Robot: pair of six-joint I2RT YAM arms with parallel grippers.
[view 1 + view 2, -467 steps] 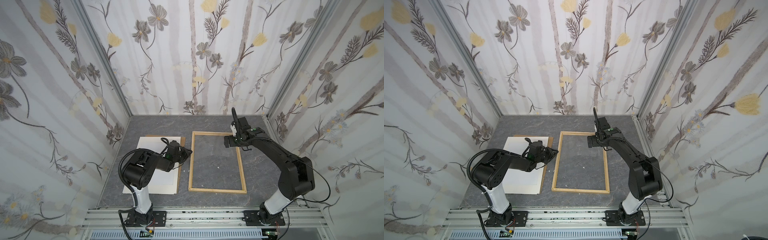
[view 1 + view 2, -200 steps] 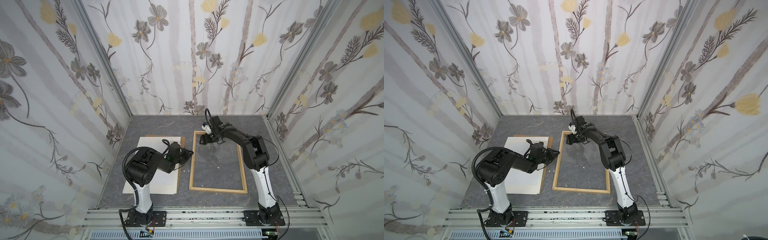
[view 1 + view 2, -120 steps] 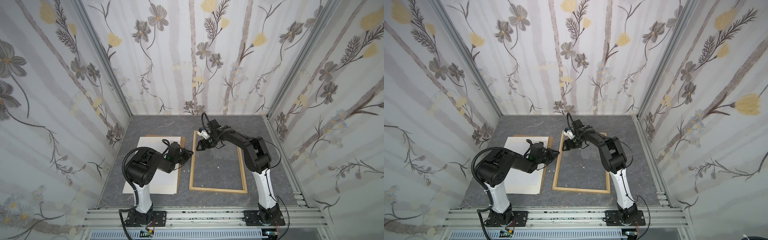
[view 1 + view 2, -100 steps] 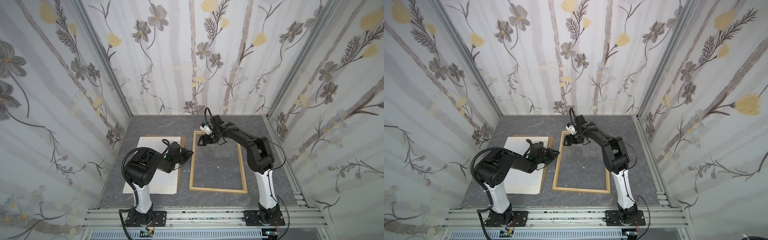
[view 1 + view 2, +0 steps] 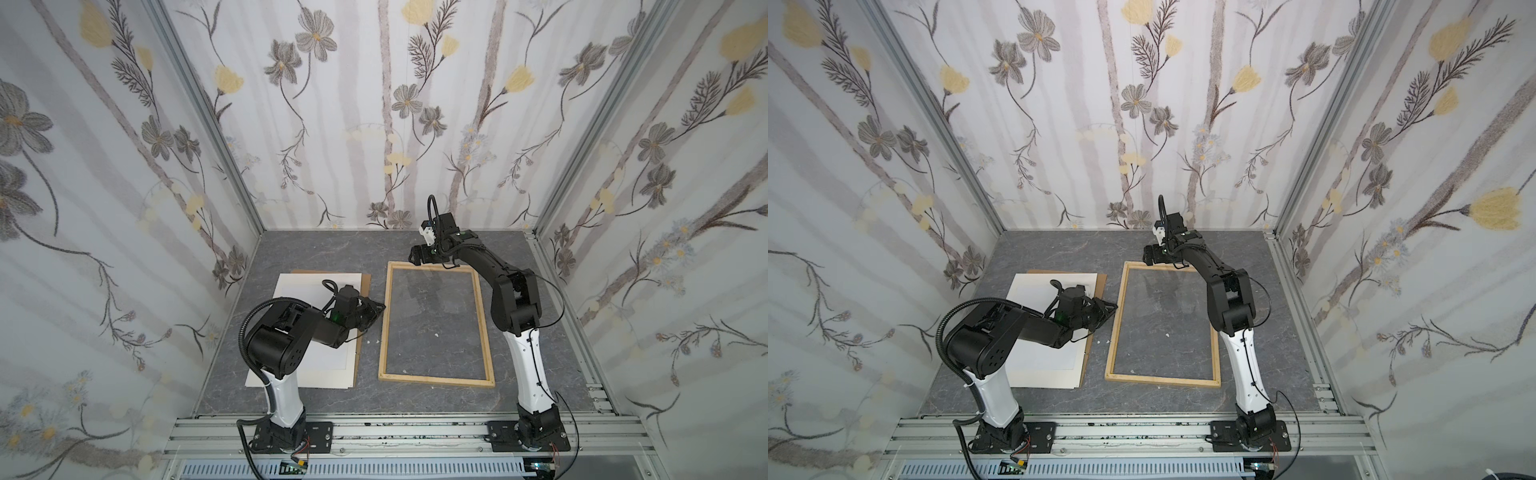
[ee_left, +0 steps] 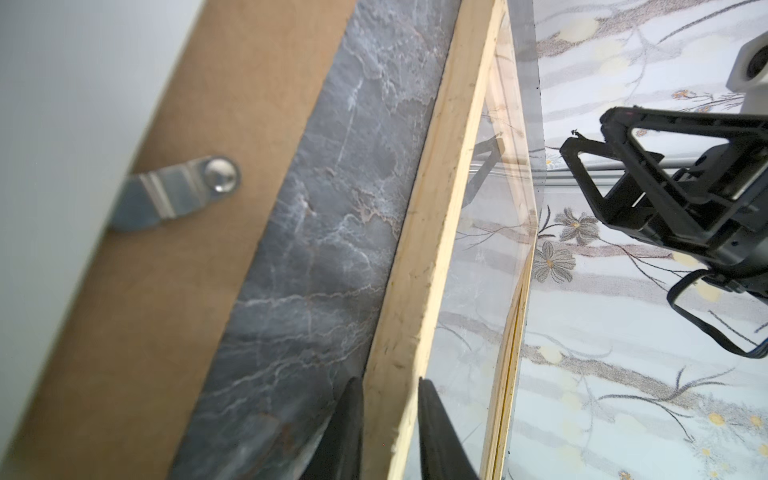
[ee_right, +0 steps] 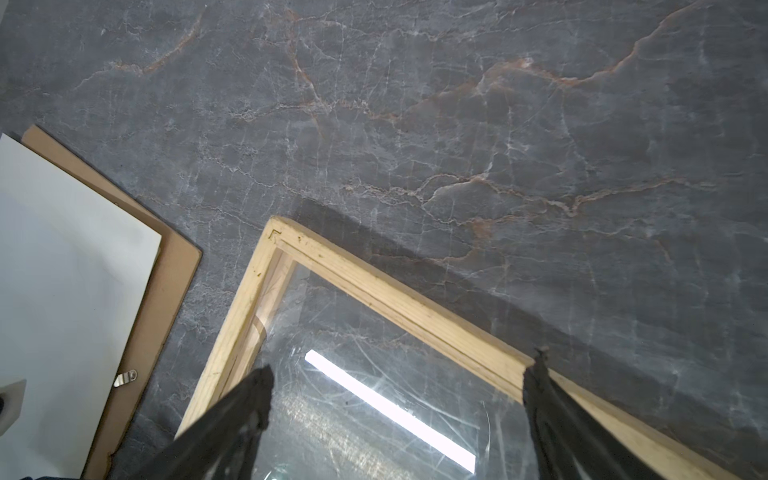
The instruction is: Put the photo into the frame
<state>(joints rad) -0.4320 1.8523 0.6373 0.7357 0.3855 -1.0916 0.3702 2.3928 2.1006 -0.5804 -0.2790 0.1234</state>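
Observation:
The frame (image 5: 436, 379) (image 5: 1163, 380) of pale wood strips lies flat on the grey table, with a glass pane (image 7: 374, 415) inside it. My left gripper (image 5: 381, 308) (image 5: 1114, 308) (image 6: 390, 419) is shut on the frame's left strip (image 6: 436, 208), one finger on each side. My right gripper (image 5: 415, 259) (image 5: 1148, 259) (image 7: 401, 380) hangs open and empty over the frame's far strip, near its far left corner (image 7: 282, 237). The photo (image 5: 299, 286) (image 5: 1038, 291) (image 7: 62, 270) lies white side up to the left of the frame, partly under my left arm.
A brown backing panel (image 5: 368, 278) (image 5: 1100, 282) (image 6: 208, 270) (image 7: 166, 291) lies under the photo, with a metal clip (image 6: 178, 195) on its edge. Patterned walls (image 5: 386, 124) close in three sides. A metal rail (image 5: 395, 432) runs along the front.
My right gripper has swung from the frame's far right corner across to its far left corner and its jaws have closed slightly. The left gripper has kept its hold and place.

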